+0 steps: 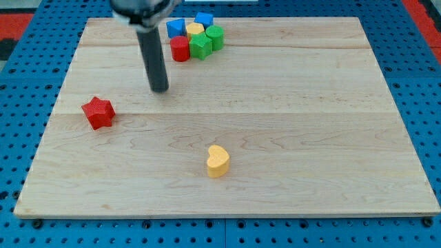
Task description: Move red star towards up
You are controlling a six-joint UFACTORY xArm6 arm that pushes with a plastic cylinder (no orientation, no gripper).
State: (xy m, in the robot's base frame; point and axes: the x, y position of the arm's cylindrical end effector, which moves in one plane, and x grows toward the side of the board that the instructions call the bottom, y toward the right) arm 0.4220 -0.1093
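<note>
The red star (98,113) lies on the wooden board (275,138) at the view's left, about mid-height. My tip (160,89) is the lower end of the dark rod that comes down from the view's top. It stands above and to the right of the red star, well apart from it and touching no block.
A yellow heart (218,161) lies below the board's middle. A cluster sits at the top edge: a blue block (176,28), a blue block (204,18), a yellow block (195,29), a red cylinder (180,49), a green star (200,46) and a green block (216,36).
</note>
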